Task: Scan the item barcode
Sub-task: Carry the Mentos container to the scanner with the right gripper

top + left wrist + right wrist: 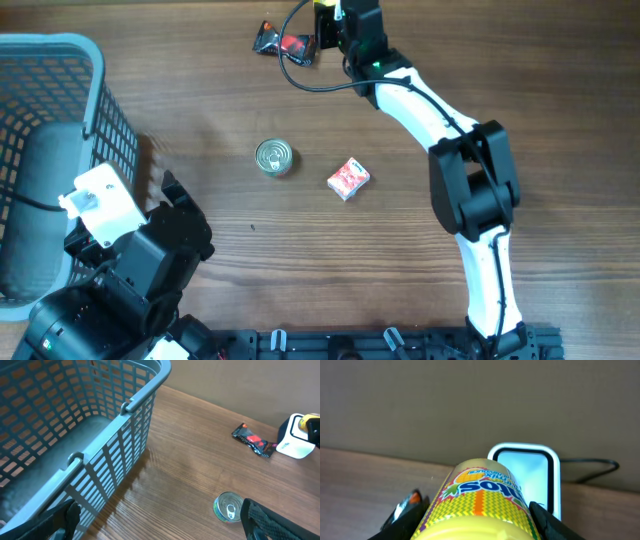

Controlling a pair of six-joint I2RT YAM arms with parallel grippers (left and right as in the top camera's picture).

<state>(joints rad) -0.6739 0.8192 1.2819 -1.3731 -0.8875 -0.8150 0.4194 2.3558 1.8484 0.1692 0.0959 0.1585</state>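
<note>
My right gripper (477, 527) is shut on a yellow bottle (482, 492) with a bright zigzag label, held lying along the jaws. Its far end points at the white-framed scanner (532, 475) directly behind it. From overhead this gripper (335, 25) is at the table's far edge, with the bottle (325, 10) at its tip. In the left wrist view the scanner (294, 440) and the bottle (307, 422) sit at the far right. My left gripper (162, 520) stands wide open above bare wood beside the basket, holding nothing.
A blue plastic basket (95, 90) fills the left side (135, 402). A tin can (274, 157) and a small red box (348, 178) lie mid-table. A black and red packet (282, 42) lies left of the scanner, whose black cable (300, 80) loops nearby.
</note>
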